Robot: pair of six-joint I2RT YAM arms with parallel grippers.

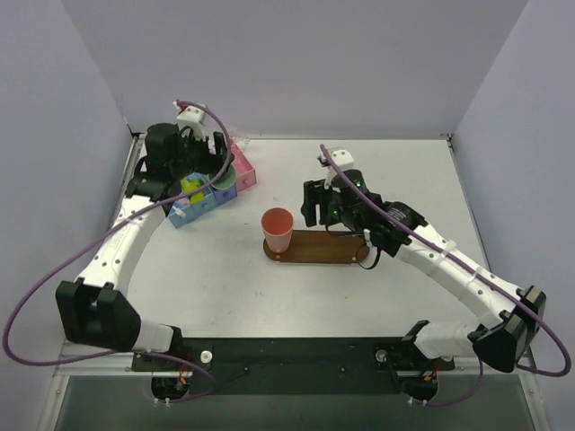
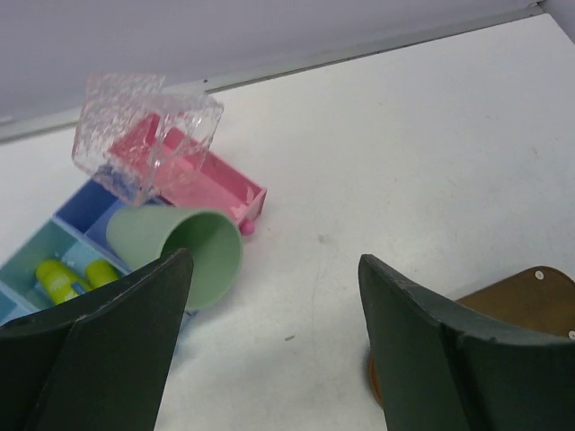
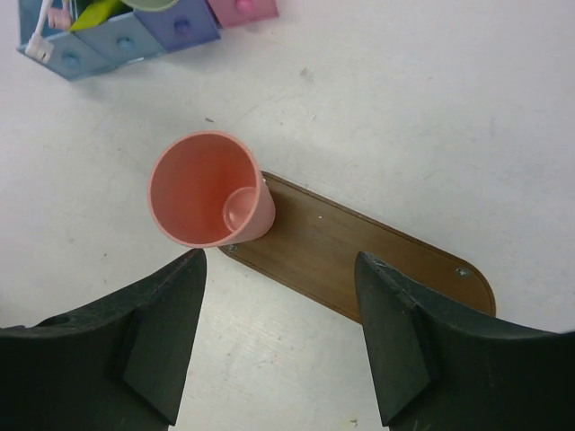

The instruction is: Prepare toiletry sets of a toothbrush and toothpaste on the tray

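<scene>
The right gripper (image 3: 278, 274) hangs over the flat dark brown wooden tray (image 3: 359, 256), its fingers spread wide with nothing between them. The tray lies near the middle of the tabletop (image 1: 225, 269). A salmon-pink plastic cup (image 3: 202, 189) stands upright on the tray's left end; the rest of the board is bare.

The left gripper (image 2: 274, 287) is over the far left corner of the tabletop, its fingers also spread and holding nothing. Below it sits a blue compartmented box bin (image 2: 76, 211) with a pink box bin (image 2: 216, 184) beside it. The small yellow-green toothpaste tubes (image 2: 58, 278) lie in a blue compartment. A green plastic cup (image 2: 180, 251) lies on its side at the blue bin's edge. A thin white toothbrush (image 3: 34, 38) pokes out at the bin's end.
</scene>
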